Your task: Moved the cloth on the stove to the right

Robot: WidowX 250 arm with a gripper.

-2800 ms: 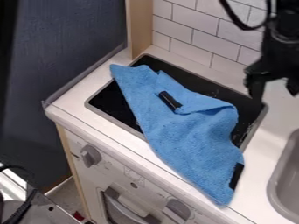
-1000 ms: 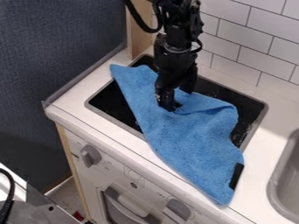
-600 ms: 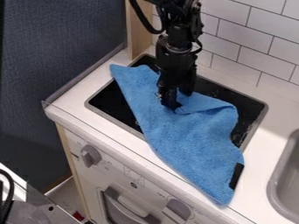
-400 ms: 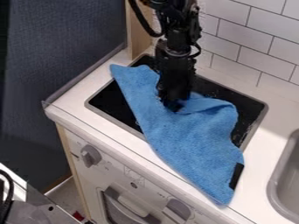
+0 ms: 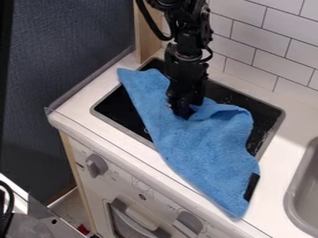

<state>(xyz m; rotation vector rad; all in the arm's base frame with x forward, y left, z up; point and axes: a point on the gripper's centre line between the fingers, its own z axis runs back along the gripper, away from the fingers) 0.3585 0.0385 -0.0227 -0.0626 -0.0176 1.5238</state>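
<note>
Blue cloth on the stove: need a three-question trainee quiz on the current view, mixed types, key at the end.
1. True or false: the gripper is at the lowest corner of the blue cloth in the view.
2. What is to the right of the black stove top? A) a frying pan B) a grey sink C) a kettle
3. Fill in: the cloth spreads from the stove top onto the white ____.

Key: 1. False, it is at the cloth's upper part, over the stove top. 2. B. 3. Counter.
</note>
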